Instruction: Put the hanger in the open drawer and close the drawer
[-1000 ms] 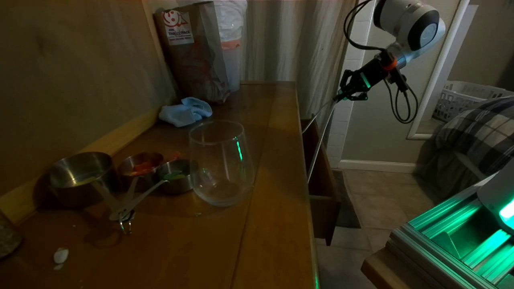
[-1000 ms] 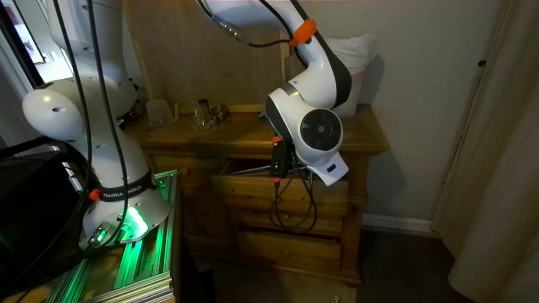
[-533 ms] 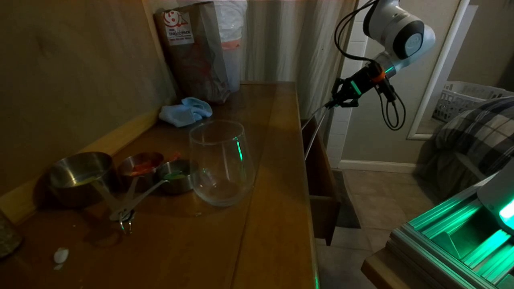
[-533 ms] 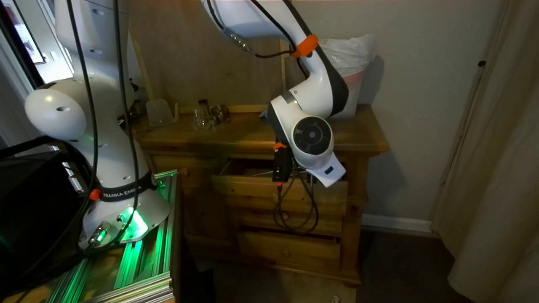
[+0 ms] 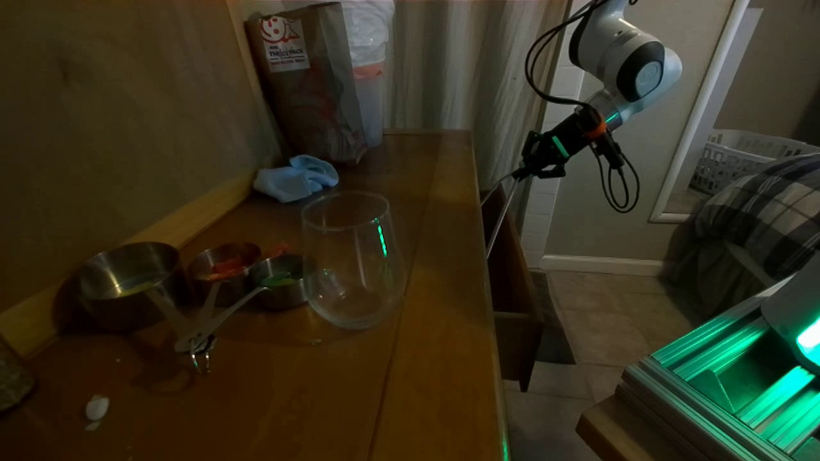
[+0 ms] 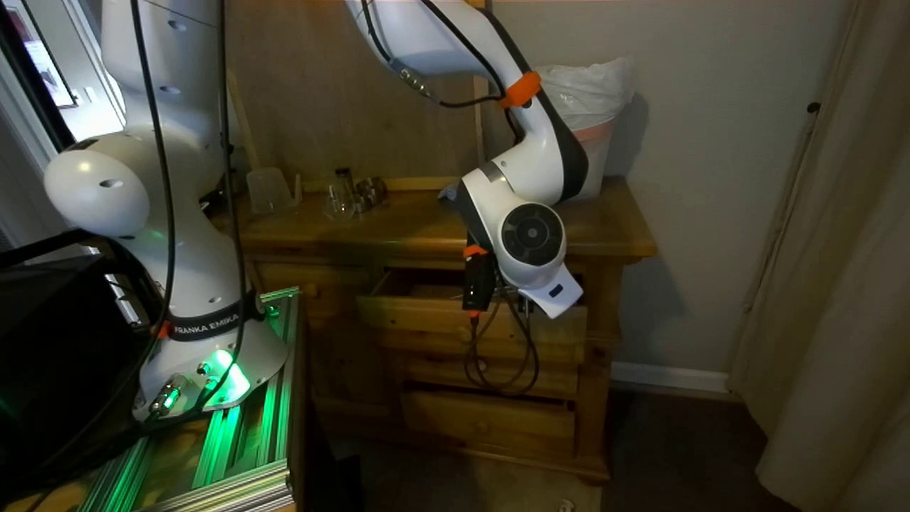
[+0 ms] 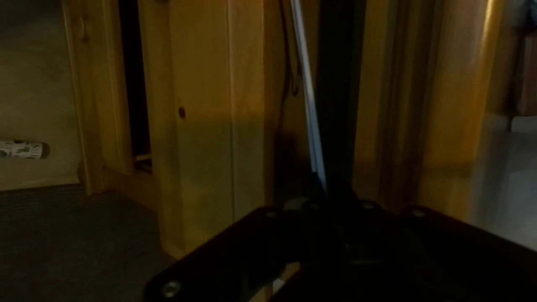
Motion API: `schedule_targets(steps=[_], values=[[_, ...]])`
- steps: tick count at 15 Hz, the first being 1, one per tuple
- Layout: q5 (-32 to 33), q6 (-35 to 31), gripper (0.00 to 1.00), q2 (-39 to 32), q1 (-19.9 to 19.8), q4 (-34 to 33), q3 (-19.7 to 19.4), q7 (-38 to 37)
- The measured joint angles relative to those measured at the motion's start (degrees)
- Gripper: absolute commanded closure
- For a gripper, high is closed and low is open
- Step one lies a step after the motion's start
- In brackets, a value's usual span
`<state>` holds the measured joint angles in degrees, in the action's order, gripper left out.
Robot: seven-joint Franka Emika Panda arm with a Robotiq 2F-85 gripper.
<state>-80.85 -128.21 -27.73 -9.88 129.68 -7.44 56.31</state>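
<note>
The hanger point(image 5: 502, 216) is a thin whitish wire. Its two sides run down from my gripper point(image 5: 519, 173) into the open drawer point(image 5: 517, 342), and the lower part is hidden behind the dresser edge. In the wrist view my gripper point(image 7: 325, 188) is dark, its jaws together on the hanger point(image 7: 309, 96), which points into the dark drawer opening. The drawer's front panel point(image 6: 419, 316) stands pulled out from the dresser. In that exterior view the wrist hides the gripper's fingers and most of the hanger.
On the dresser top point(image 5: 442, 307) stand a clear glass point(image 5: 352, 269), metal measuring cups point(image 5: 131, 282), a blue cloth point(image 5: 296, 179) and a paper bag point(image 5: 307, 83). A cable loop point(image 6: 501, 387) hangs from the wrist in front of the drawer. A lower drawer point(image 6: 490, 419) is slightly open.
My gripper has moved down and toward the dresser, still holding the hanger. The hanger sits lower in the drawer opening. The drawer has not moved.
</note>
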Motion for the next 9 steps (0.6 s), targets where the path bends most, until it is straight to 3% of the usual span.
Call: schedule_targets(steps=[4,7,8,9], values=[[0.0,0.0,0.48,-1.0,0.4,-0.3,0.0,0.0],[0.0,0.0,0.50,-1.5,0.6,-0.4,0.2,0.0],[0.0,0.0,0.42,-1.6,0.7,-0.5,0.3,0.0],[0.0,0.0,0.23,-1.7,0.8,-0.5,0.3,0.0]])
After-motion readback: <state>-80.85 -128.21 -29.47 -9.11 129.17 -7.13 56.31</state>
